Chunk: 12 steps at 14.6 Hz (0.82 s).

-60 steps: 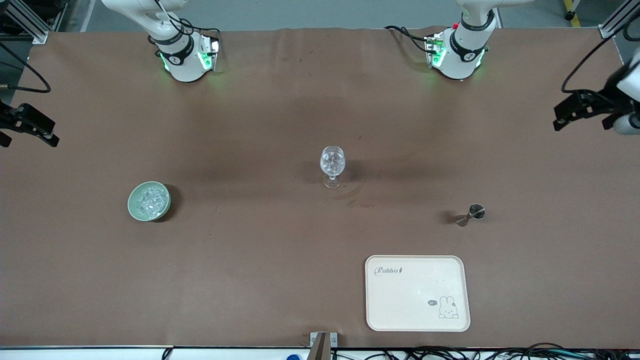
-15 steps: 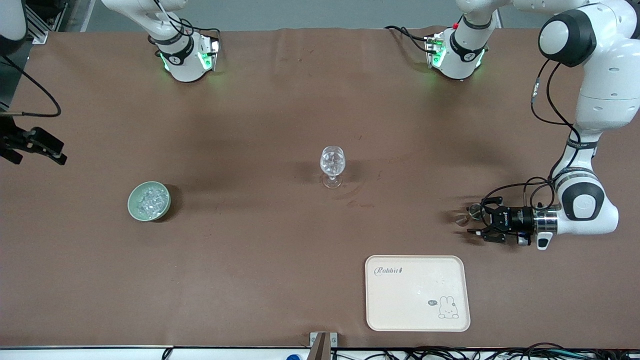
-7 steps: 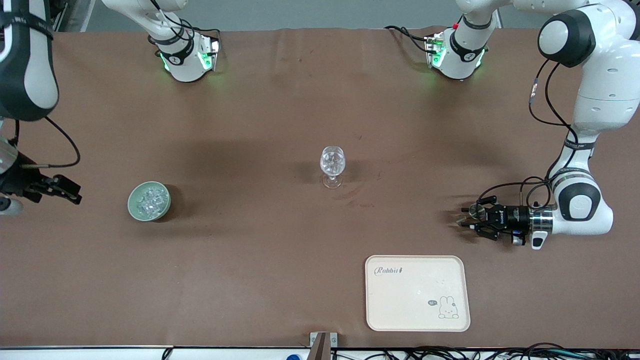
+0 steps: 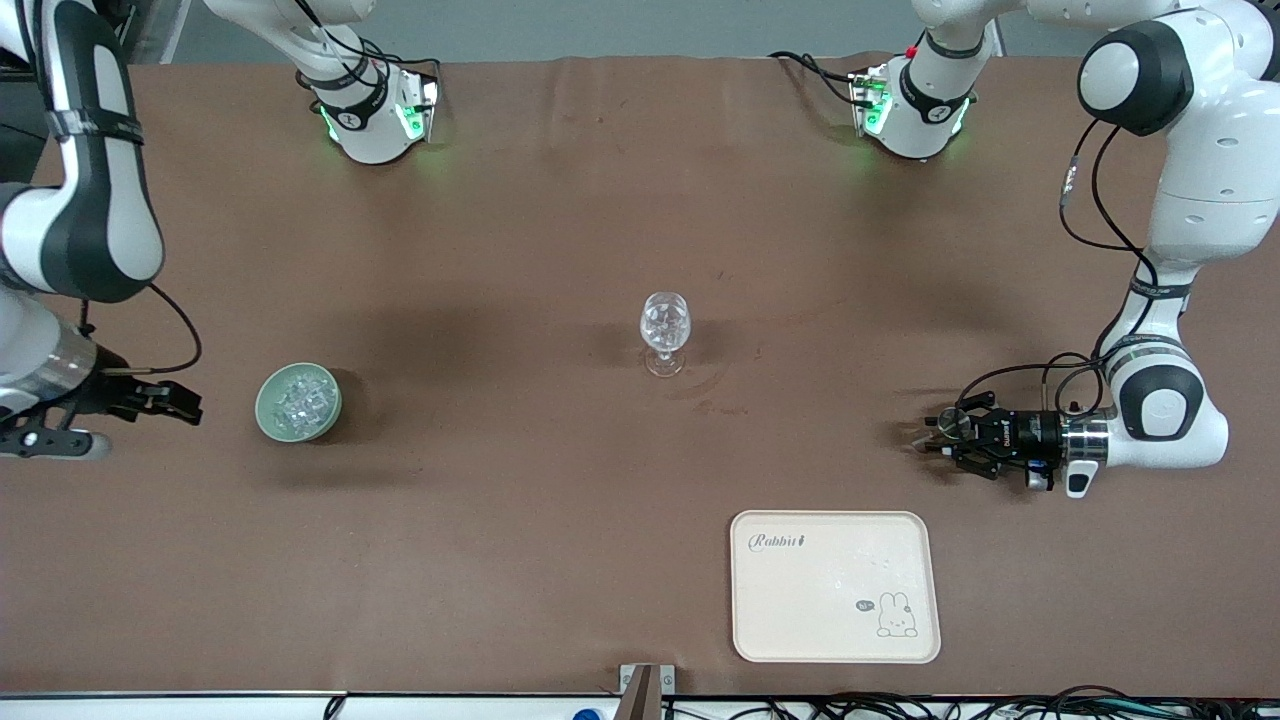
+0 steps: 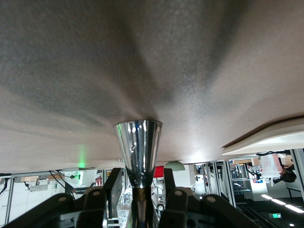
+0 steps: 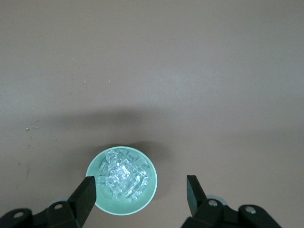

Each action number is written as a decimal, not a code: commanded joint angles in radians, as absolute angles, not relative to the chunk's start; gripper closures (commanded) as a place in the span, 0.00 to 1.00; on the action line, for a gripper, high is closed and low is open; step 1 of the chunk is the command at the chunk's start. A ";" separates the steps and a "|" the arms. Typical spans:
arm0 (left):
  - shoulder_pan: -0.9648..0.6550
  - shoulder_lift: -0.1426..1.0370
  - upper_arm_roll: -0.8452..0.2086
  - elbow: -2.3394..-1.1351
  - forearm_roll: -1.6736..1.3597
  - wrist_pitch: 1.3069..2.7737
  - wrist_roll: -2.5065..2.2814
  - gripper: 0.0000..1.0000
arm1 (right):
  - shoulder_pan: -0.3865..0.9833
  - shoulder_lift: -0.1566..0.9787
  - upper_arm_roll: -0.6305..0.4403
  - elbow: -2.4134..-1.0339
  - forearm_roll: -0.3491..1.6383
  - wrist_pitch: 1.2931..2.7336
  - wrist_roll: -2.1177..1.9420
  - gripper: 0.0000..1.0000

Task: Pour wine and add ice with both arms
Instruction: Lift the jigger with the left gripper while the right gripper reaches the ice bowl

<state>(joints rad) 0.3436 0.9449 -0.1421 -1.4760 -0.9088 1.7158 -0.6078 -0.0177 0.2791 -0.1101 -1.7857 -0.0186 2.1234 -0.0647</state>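
The pale green bowl point(image 4: 298, 402) of clear ice point(image 4: 300, 400) stands toward the right arm's end of the table. My right gripper point(image 4: 190, 408) hovers beside it, open and empty. In the right wrist view the bowl point(image 6: 97, 190) and ice point(image 6: 124, 178) lie between the spread fingers of that gripper point(image 6: 140, 189). A shiny metal jigger point(image 4: 952, 424) stands toward the left arm's end. My left gripper point(image 4: 932, 436) lies level with the table with its fingers on either side of the jigger point(image 5: 138, 147). The left gripper point(image 5: 141, 179) is open, with gaps to the jigger's waist. A wine glass point(image 4: 665, 328) stands mid-table.
A cream tray point(image 4: 835, 585) with a rabbit print lies near the front edge, nearer the front camera than the jigger; its rim shows in the left wrist view point(image 5: 266, 140). Both arm bases stand along the table's edge farthest from the front camera.
My right arm has swung down and brought its gripper close beside the green bowl. My left gripper has slid forward around the jigger. The jigger, glass and bowl have not moved.
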 commanded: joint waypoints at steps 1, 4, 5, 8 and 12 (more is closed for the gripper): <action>0.348 0.950 -0.144 -1.476 -0.930 1.706 -0.589 0.74 | -0.017 0.265 -0.100 -1.905 -0.014 2.235 -0.054 0.19; 0.350 0.943 -0.144 -1.476 -0.928 1.704 -0.589 0.97 | -0.006 0.294 -0.098 -1.956 0.006 2.270 -0.054 0.23; 0.348 0.937 -0.144 -1.474 -0.930 1.704 -0.589 0.99 | -0.005 0.295 -0.098 -1.977 0.021 2.279 -0.054 0.24; 0.341 0.910 -0.182 -1.477 -0.928 1.689 -0.620 0.99 | -0.006 0.311 -0.098 -1.994 0.026 2.307 -0.054 0.27; 0.333 0.836 -0.279 -1.518 -0.917 1.690 -0.738 0.99 | -0.005 0.340 -0.098 -1.996 0.028 2.338 -0.054 0.37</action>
